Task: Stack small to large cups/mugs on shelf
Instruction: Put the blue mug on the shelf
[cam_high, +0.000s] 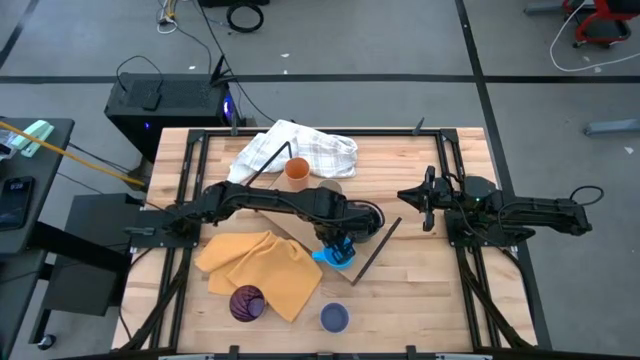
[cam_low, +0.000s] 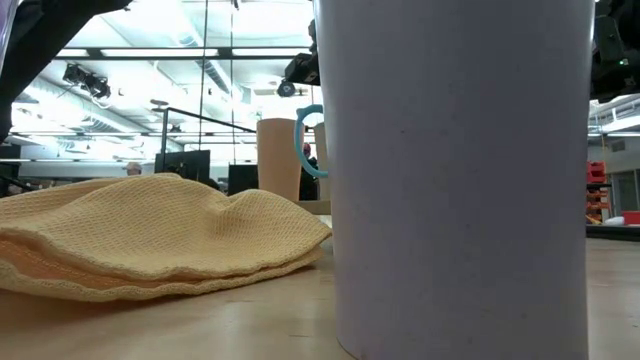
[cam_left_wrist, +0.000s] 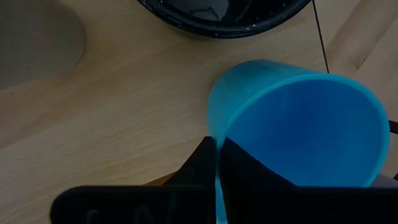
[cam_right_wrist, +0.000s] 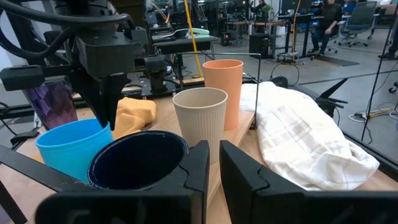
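My left gripper reaches to the table's middle and is shut on the bright blue mug. The dark navy mug stands right beside it. The tan cup and the orange cup stand upright on the light-wood shelf board. The dark purple cup stands at the yellow cloth's near edge. The pale lavender-blue cup stands near the table's near edge and fills the low view. My right gripper waits slightly open at the right, facing the cups. My left gripper holds the bright blue mug by its rim, the wall pinched with one finger outside and one finger inside. The fingers come from above, pointing down. The navy mug and a black bar hide the mug's base, so whether it is lifted I cannot tell.
A crumpled yellow-orange cloth lies left of the blue mug, and a white checked cloth lies at the far side by the orange cup. A thin black frame bar slants just right of the blue mug. Bare wood lies at the near right.
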